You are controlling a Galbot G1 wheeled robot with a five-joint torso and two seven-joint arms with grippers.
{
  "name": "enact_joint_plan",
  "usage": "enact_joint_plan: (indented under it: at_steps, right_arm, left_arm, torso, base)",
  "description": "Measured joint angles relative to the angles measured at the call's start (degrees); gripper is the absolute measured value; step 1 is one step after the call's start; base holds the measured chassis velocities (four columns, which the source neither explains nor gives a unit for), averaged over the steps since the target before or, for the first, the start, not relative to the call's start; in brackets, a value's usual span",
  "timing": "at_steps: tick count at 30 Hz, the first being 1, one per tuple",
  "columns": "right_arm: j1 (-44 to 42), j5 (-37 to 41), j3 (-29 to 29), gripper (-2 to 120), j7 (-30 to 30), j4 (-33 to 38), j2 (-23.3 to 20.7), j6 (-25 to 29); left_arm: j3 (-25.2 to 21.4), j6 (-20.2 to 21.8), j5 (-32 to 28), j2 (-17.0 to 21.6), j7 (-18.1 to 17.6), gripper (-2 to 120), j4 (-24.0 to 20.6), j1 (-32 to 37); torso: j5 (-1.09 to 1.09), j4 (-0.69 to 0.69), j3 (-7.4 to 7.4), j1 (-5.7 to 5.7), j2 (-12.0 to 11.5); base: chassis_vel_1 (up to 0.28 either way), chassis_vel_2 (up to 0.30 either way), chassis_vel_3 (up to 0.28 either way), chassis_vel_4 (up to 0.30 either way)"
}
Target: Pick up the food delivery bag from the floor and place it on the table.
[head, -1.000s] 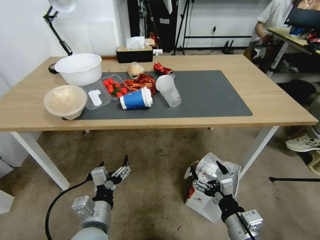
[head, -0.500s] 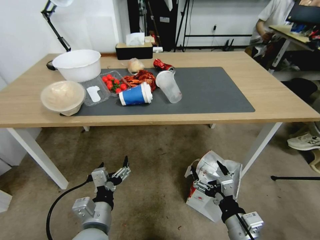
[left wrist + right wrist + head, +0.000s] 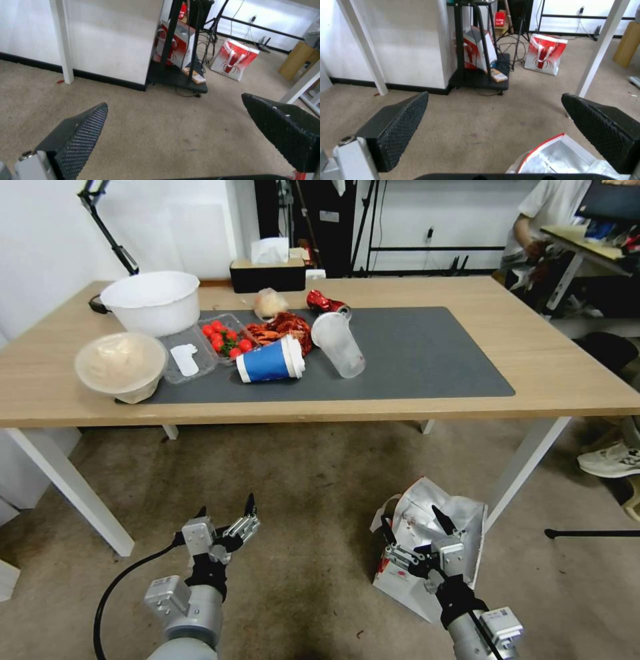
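The boxy white paper food delivery bag (image 3: pixel 433 543) with red sides and silver foil lining is seen at the lower right of the head view, standing tilted on the worn brownish-grey floor (image 3: pixel 307 493) beside a white table leg. The right gripper (image 3: pixel 410 530) is held just above its open mouth, jaws spread wide, apparently to reach the rim. The left gripper (image 3: pixel 227 513), also spread, is parked at lower left. The light-wood table (image 3: pixel 567 380) stands beyond.
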Motion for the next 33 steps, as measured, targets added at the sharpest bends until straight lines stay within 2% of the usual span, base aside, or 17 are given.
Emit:
enact_joint_plan:
  at_steps: [33]
  right_arm:
    - [0.02, -1.02, 0.46, 100, -0.85, -1.95, 0.00, 2.16]
  left_arm:
    - [0.10, -0.29, 1.06, -0.14, 0.14, 100, 0.32, 0.46]
  torso:
    - [0.00, 0.00, -4.96, -2.66, -7.63]
  base:
    - [0.000, 0.000, 0.000, 0.000]
